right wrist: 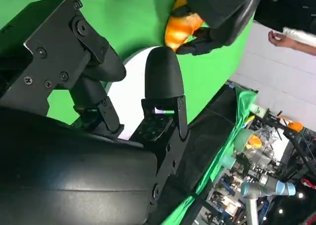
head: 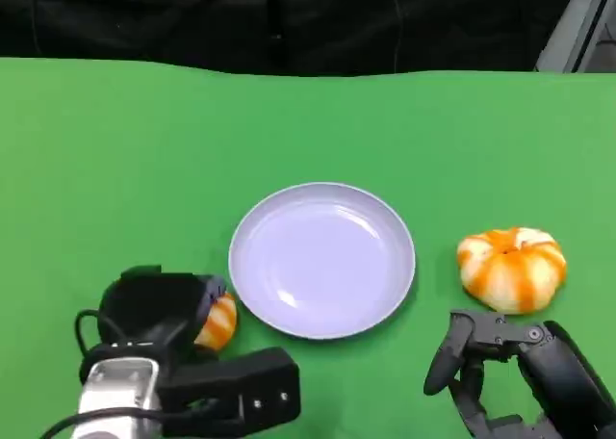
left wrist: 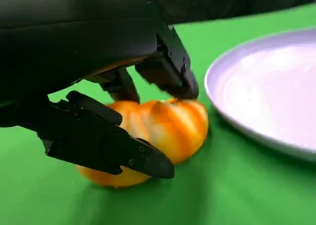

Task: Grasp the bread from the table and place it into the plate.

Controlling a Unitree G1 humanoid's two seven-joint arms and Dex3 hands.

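Observation:
An orange-and-white striped bread (head: 219, 322) lies on the green table just left of the pale lilac plate (head: 322, 261). My left hand (head: 159, 309) covers it from the left. In the left wrist view its fingers (left wrist: 108, 146) close around the bread (left wrist: 173, 126), one pressing on top and one across the front, beside the plate's rim (left wrist: 232, 121). The bread still touches the cloth. A second striped bread (head: 511, 268) sits right of the plate. My right hand (head: 520, 372) rests below it, fingers apart and holding nothing.
The green table (head: 144, 169) runs back to a black curtain (head: 289, 15). The right wrist view shows my left hand (right wrist: 222, 13) with the bread (right wrist: 180, 27), a person's hand (right wrist: 281, 37) beyond the table edge, and lab clutter.

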